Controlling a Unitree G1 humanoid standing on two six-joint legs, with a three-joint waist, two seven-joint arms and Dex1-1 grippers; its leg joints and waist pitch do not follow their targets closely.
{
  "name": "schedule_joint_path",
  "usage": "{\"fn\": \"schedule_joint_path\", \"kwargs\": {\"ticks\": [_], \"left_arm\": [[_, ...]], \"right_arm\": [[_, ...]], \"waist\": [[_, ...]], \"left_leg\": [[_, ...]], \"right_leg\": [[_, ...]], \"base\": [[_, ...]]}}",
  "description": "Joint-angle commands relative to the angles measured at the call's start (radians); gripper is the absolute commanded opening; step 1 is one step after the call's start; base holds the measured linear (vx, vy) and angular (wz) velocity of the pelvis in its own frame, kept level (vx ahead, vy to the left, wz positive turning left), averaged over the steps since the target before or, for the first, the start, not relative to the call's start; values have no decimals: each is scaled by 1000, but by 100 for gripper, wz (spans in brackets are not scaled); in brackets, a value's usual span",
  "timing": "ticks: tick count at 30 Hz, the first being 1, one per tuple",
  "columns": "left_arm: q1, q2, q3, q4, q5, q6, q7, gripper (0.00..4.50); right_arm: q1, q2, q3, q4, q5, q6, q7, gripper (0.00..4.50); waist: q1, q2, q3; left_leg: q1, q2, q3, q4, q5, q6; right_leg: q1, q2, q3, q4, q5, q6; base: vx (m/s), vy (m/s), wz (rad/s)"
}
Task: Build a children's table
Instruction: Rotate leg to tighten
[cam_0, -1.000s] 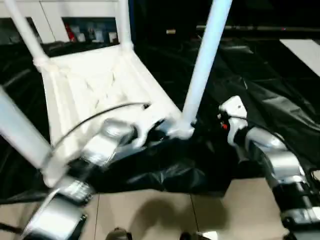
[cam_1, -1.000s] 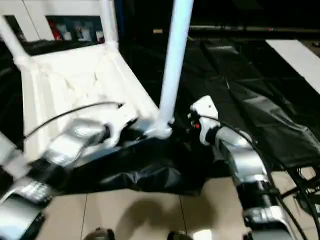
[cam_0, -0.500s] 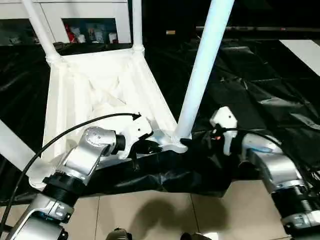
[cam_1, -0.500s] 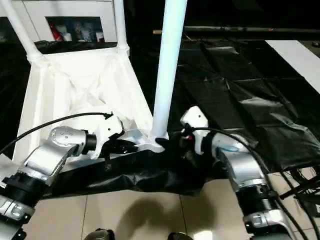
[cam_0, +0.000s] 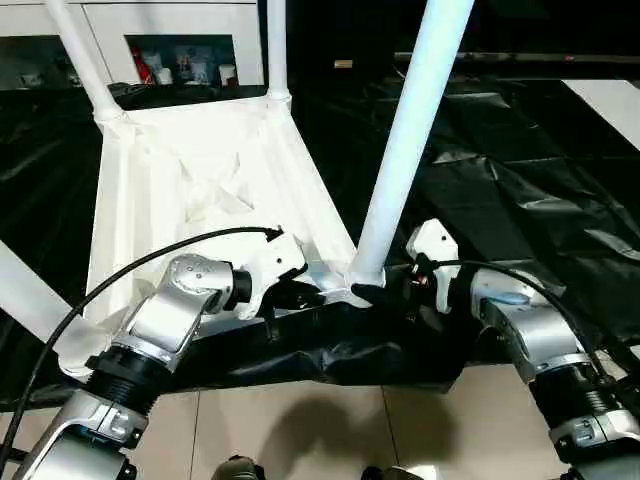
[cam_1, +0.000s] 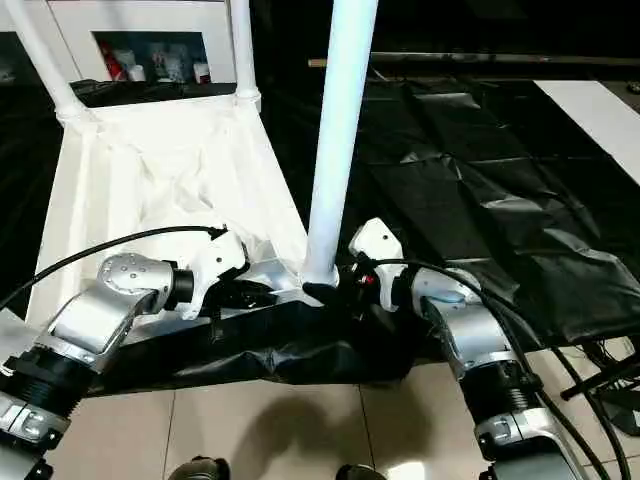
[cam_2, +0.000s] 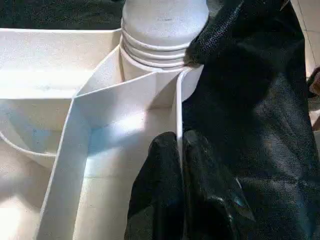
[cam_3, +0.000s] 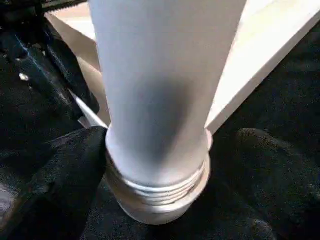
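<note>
Four tubular legs up from the overturned tabletop (cam_0: 190, 170) on black sheeting (cam_0: 520, 190); probably light, stiff, slick plastic; best taken at rim ribs or low on the near leg (cam_1: 335, 140); left gripper (cam_2: 179, 165) jaws clenched on rim wall; right gripper (cam_3: 160, 165) jaws released, straddling leg base.

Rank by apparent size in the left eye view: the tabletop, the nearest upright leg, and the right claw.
1. tabletop
2. nearest upright leg, though its nearness to the camera enlarges it
3. right claw
</note>
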Motion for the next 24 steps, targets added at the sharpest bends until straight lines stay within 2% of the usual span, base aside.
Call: {"fn": "schedule_joint_path", "kwargs": {"ticks": [1,7,10,13,18,19,20,21,22,23,24], "left_arm": [[27,-27,-9,-7,-48,-5,-34,0],[30,-24,-7,-7,-47,-7,-33,0],[33,-24,-7,-9,-48,-5,-34,0],[36,-24,-8,-11,-47,-4,-34,0],[37,-33,-2,-1,-35,13,0,0],[37,-33,-2,-1,-35,13,0,0],[13,-79,7,55,10,27,119,0],[8,-88,9,65,17,29,140,0],[-23,-146,24,129,50,47,264,0],[-44,-185,36,168,59,60,330,0],[-57,-208,43,192,63,67,368,0]], "right_arm": [[-15,-5,-3,26,-19,-3,-3,397],[-23,5,-8,43,-13,-15,5,340],[-24,6,-7,44,-6,-21,15,329],[-23,7,-6,45,-2,-27,28,295],[-23,23,-10,65,-14,-35,-5,280],[-23,23,-10,65,-14,-35,-5,280],[-52,72,-44,152,-50,-25,-185,278],[-56,81,-51,166,-54,-21,-214,277],[-75,140,-92,227,-57,8,-373,277],[-86,177,-119,255,-50,27,-464,276],[-92,199,-135,271,-46,38,-519,276]], "waist": [[1,-19,-74],[0,-20,-76],[1,-21,-77],[1,-21,-78],[1,-23,-80],[1,-23,-79],[-1,-23,-78],[-7,-22,-71],[-11,-26,-70],[-11,-26,-70],[-13,-23,-67]], "left_leg": [[11,14,7,-56,-158,83],[11,14,7,-54,-151,87],[11,14,7,-54,-151,90],[11,14,7,-53,-142,92],[9,13,8,-51,-127,98],[9,13,7,-52,-133,96],[11,14,8,-53,-145,89],[10,14,8,-57,-165,80],[13,10,6,-59,-221,35],[13,10,6,-59,-221,35],[22,9,6,-59,-250,15]], "right_leg": [[58,-41,37,-58,-198,-220],[57,-41,36,-56,-192,-225],[59,-41,36,-55,-193,-225],[59,-41,36,-54,-186,-226],[60,-41,36,-51,-169,-233],[60,-41,36,-53,-180,-231],[57,-41,36,-55,-201,-227],[53,-38,35,-61,-237,-222],[54,-43,35,-73,-371,-183],[54,-43,35,-73,-371,-183],[45,-47,38,-85,-430,-168]], "base": [[0,0,0],[0,0,0],[0,0,0],[0,0,0],[0,0,0],[0,0,0],[0,0,0],[0,0,0],[0,0,0],[0,0,0],[0,0,0]]}}
